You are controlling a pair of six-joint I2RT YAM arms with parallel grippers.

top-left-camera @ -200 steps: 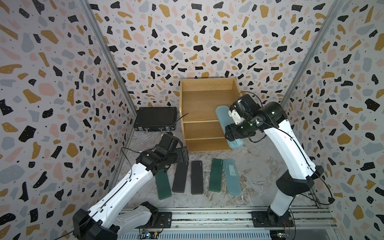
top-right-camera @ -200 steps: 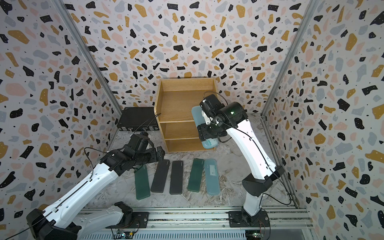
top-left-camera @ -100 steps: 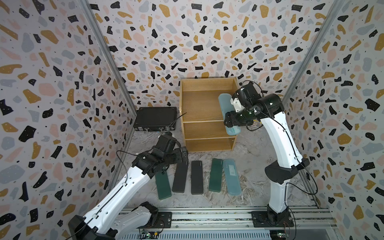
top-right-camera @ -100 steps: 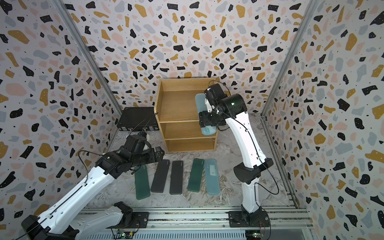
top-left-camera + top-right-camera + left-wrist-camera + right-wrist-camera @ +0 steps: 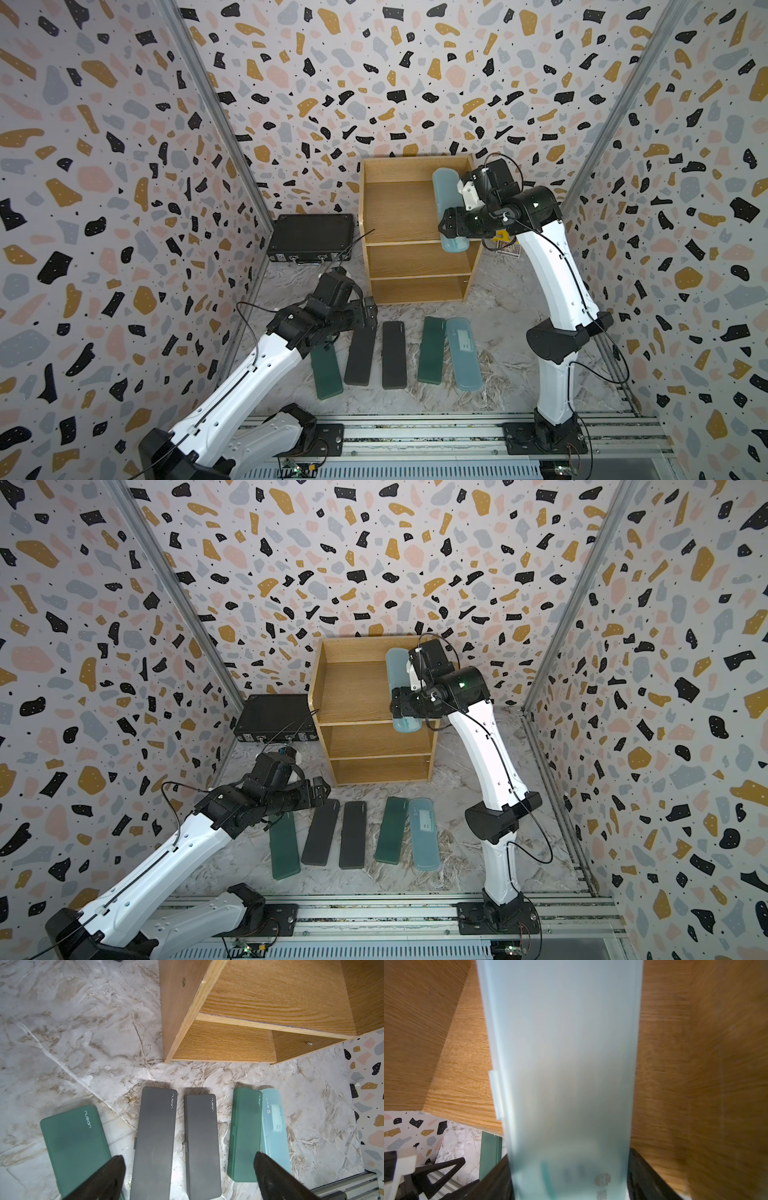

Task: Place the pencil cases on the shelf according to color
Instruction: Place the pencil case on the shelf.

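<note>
Over the last second the right gripper had carried the blue case forward and slightly up to the shelf's top tier, right of centre in both top views. Its jaws were clamped across the case's lower part, and the case stood nearly upright by the right panel of the shelf. The case looked light, stiff and slick, so a hold across its narrow width near mid-length would probably steady it better. The right arm reached forward, its wrist turned leftward. The left gripper, jaws wide apart, hovered over the five cases lying in a row on the table, lower centre.
</note>
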